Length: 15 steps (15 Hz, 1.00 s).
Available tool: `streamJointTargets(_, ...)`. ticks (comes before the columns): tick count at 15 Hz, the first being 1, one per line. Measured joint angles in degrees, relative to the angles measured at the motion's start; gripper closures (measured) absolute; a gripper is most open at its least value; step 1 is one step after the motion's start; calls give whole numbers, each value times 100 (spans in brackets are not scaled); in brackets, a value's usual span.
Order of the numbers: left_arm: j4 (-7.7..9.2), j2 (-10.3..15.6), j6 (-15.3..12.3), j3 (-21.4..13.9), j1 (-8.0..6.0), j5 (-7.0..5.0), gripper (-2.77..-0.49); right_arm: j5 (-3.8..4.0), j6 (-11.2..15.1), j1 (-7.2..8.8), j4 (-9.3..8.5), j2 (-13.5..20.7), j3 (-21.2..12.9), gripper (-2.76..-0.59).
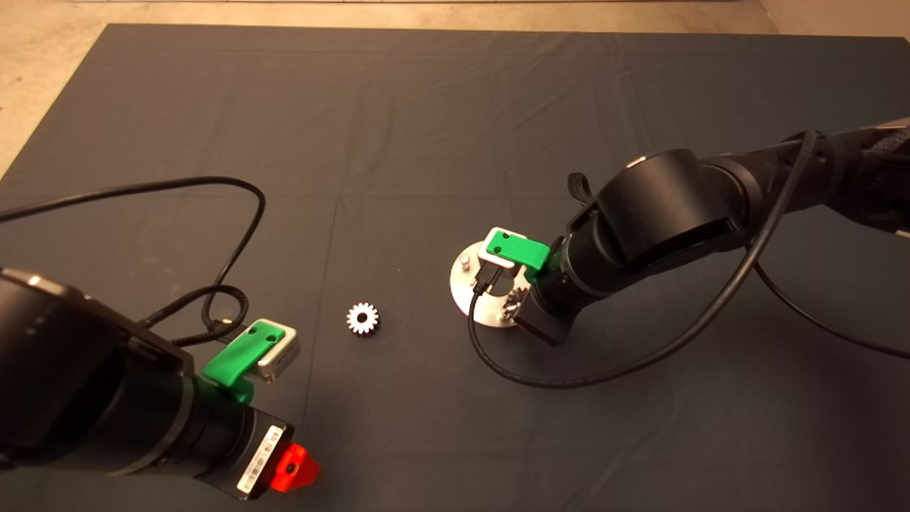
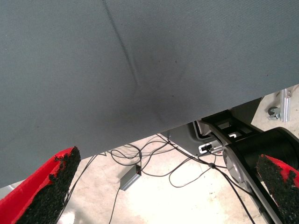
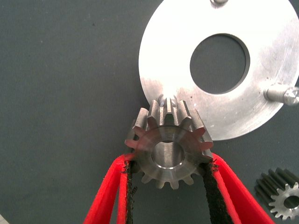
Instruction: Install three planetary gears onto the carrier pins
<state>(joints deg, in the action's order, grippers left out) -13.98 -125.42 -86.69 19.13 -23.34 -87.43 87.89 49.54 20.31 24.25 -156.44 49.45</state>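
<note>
The carrier disc [image 3: 219, 70], a flat silver ring with a large central hole, lies on the dark mat [image 1: 426, 142] a little right of the mat's middle, and everything else is placed from it. Two of its carrier pins [image 3: 280, 94] show in the right wrist view, standing upright near the rim, both bare; a third cannot be made out because a gear covers that part of the rim. That gear [image 3: 169, 151] is clamped by its toothed sides between the two red fingers of the right gripper [image 3: 169, 186], held over the disc's edge with its bore facing the camera; whether it touches the disc or a pin cannot be told. A second gear [image 3: 284, 194] lies on the mat just beside the disc, off its rim. A third gear [image 1: 362, 318] lies flat on the mat well apart from the disc, on the side toward the left arm. Farther out still on that side, the left gripper [image 1: 295, 468] hangs over the near edge of the mat, its fingers [image 2: 44, 191] spread wide with nothing between them.
</note>
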Motion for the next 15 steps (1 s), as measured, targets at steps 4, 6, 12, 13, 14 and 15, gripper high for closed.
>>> streamJointTargets(4,1,2,0,0,0,0,-275,0,-26,0,-3,-76,205,-83)
streamJointTargets(6,1,0,0,0,0,2,-275,2,-66,-2,-16,-101,259,-83)
streamJointTargets(12,0,0,0,0,0,0,-275,0,-211,-26,-145,-137,461,-82)
streamJointTargets(13,1,2,0,0,0,0,-275,1,-242,-69,-153,-140,512,-82)
streamJointTargets(14,1,2,0,0,0,0,-275,0,-262,-105,-171,-147,550,-82)
streamJointTargets(15,-1,0,0,0,0,2,-275,2,-271,-121,-176,-153,565,-82)
